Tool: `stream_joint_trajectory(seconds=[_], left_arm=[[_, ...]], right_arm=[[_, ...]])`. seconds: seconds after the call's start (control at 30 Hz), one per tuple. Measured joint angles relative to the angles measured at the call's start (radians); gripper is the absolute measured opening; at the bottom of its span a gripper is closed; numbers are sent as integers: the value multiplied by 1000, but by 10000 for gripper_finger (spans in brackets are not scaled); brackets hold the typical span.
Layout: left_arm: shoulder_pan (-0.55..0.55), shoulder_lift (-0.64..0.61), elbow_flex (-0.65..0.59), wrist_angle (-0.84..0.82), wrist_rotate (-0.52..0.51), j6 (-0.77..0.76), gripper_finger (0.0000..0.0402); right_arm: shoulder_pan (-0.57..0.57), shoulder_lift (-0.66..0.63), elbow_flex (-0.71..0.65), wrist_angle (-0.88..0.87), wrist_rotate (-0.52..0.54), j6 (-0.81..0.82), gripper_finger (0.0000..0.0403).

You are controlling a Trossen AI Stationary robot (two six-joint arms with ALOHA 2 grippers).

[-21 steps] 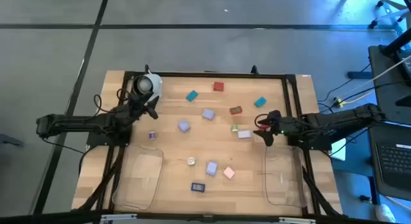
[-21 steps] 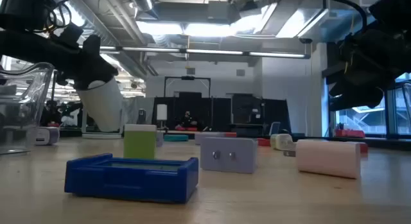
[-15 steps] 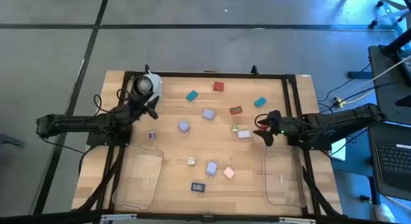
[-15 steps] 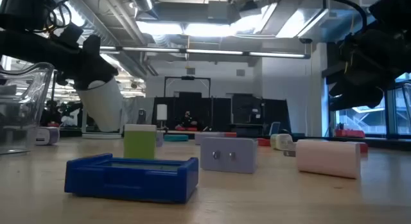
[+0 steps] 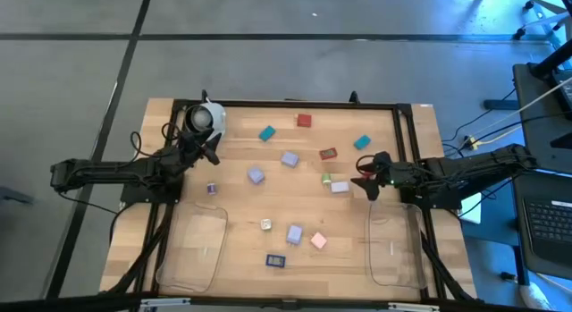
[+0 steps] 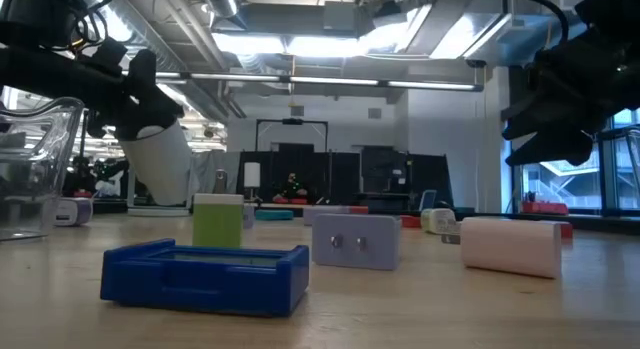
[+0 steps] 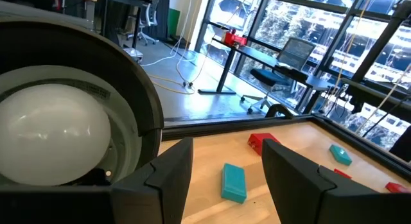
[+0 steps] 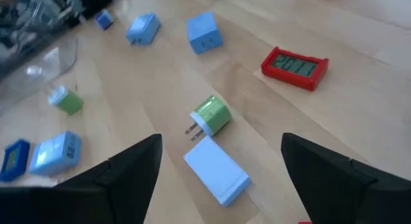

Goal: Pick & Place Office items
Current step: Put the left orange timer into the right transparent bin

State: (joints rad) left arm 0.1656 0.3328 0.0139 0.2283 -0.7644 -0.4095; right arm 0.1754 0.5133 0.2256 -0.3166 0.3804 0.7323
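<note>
While the left gripper (image 7: 221,163) waits open, the open right gripper (image 8: 221,163) hovers above the white block (image 8: 217,169), its long axis running diagonally between the jaws.

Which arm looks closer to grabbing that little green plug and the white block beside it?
The right. Its gripper, fingers open, hangs just beside the green plug and white block, which show between its fingers in its wrist view. The left gripper sits across the table near the white round object.
</note>
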Motion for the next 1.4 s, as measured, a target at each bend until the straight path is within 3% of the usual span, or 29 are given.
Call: stream_joint_trajectory(seconds=[0.1, 0.3, 0.73, 0.87, 1.0, 1.2, 1.4], left_arm=[[0, 0, 0, 0, 0, 0, 182], [0, 0, 0, 0, 0, 1, 182], [0, 0, 0, 18, -6, 1, 182], [0, 0, 0, 65, -9, 2, 182], [0, 0, 0, 76, -160, 1, 182], [0, 0, 0, 84, -270, -1, 182], [0, 0, 0, 84, -288, -3, 182]], right_arm=[[0, 0, 0, 3, 37, 48, 322], [0, 0, 0, 3, 272, 38, 322], [0, 0, 0, 126, 604, 66, 322], [-1, 0, 0, 185, 667, 133, 322], [-12, 0, 0, 204, 714, 173, 322], [-39, 0, 0, 213, 731, 278, 322], [-61, 0, 0, 213, 730, 338, 322]])
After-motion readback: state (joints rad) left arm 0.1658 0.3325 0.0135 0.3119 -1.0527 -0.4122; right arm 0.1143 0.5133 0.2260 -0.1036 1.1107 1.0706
